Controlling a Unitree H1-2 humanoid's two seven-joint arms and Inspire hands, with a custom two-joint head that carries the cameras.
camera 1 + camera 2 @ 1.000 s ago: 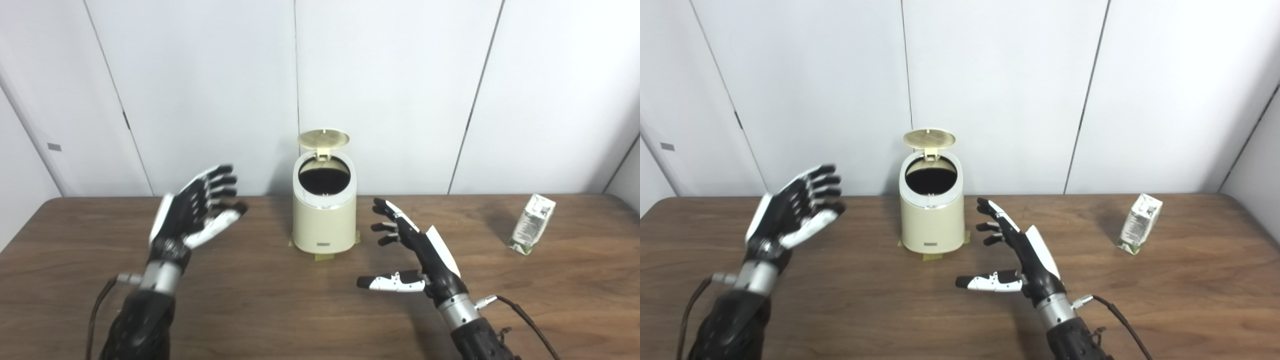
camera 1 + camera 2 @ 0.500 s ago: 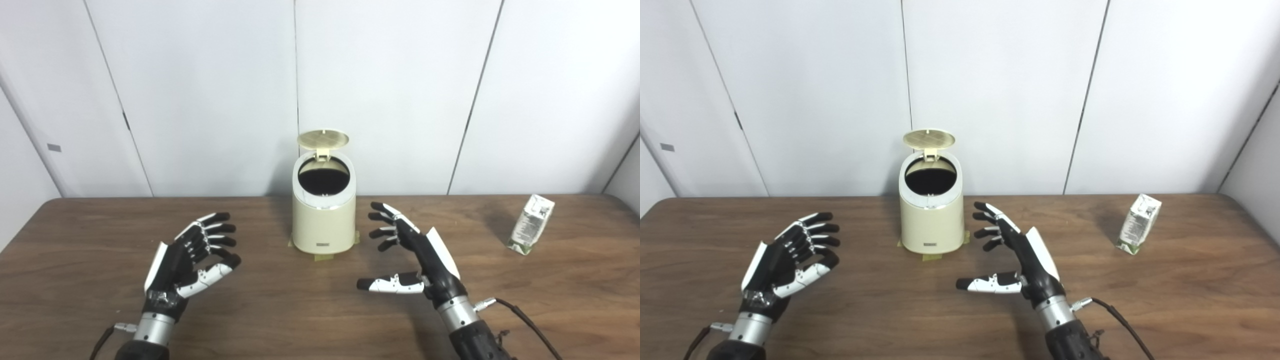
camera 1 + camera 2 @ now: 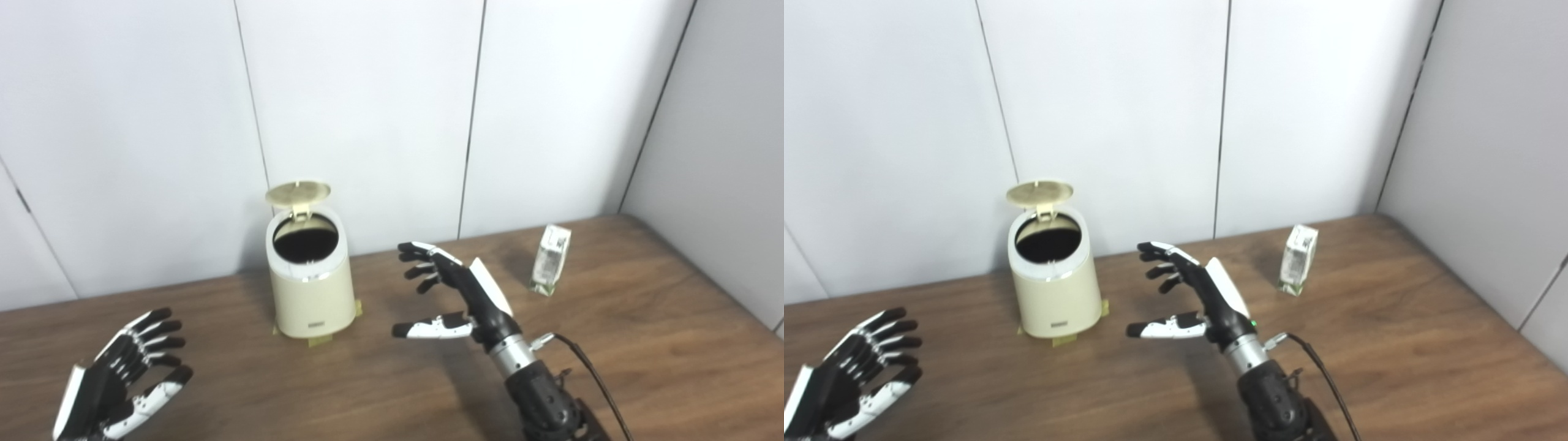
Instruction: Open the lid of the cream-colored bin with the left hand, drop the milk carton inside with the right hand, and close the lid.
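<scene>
The bin (image 3: 311, 278) stood with its lid (image 3: 297, 192) tipped up, ready for the milk carton (image 3: 550, 259), which stood on the worktop (image 3: 643, 343) well right. The right hand (image 3: 450, 293) hovered spread and empty between them. The left hand (image 3: 119, 383), spread too, had dropped low; the view had swung right.

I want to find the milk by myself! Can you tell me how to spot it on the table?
Look at the long brown wooden table and go to its far right, near the wall corner. A small milk carton stands there alone, white with green print, apart from the round cream-colored bin and beyond the right hand.
</scene>
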